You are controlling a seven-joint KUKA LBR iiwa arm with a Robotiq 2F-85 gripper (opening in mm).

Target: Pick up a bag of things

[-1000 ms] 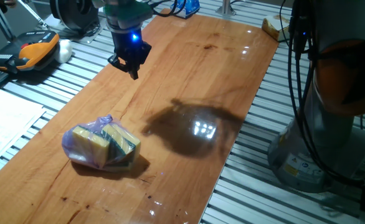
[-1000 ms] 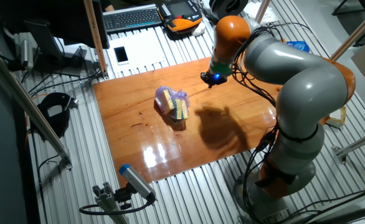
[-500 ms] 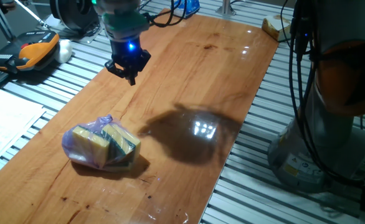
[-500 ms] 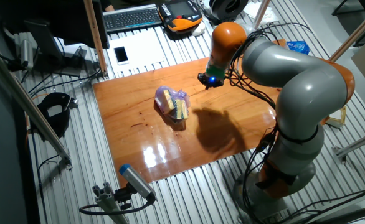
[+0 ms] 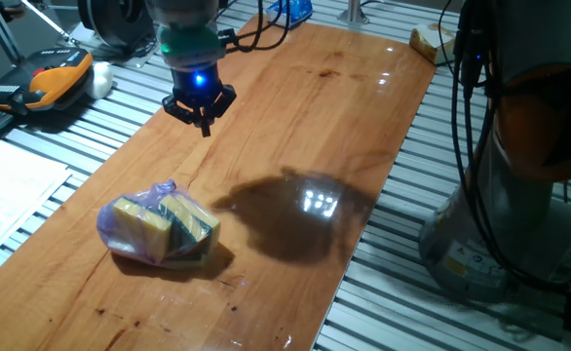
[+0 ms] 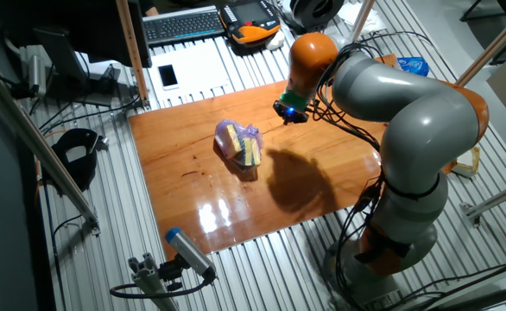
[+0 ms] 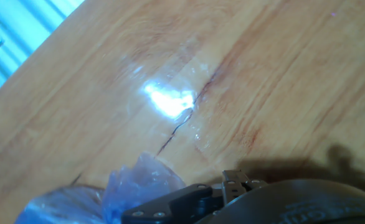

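Note:
The bag of things point(image 5: 159, 226) is a small translucent purple-blue plastic bag with yellow, green-faced sponge blocks inside. It lies on the wooden table point(image 5: 305, 107) near its front left. It also shows in the other fixed view point(image 6: 239, 142) and at the bottom left of the hand view point(image 7: 132, 186). My gripper point(image 5: 204, 122) hangs above the table well behind the bag, apart from it, with a blue light lit on it. Its fingers meet in one point and hold nothing. It also shows in the other fixed view point(image 6: 287, 116).
An orange-and-black device point(image 5: 57, 78) lies off the table's left edge on the slatted bench. A keyboard point(image 6: 184, 24) and a phone point(image 6: 167, 76) lie beyond the table. The robot base point(image 6: 408, 216) and cables stand at the right side.
The gripper has moved a little to the left over the table and turned slightly. The bag has not moved.

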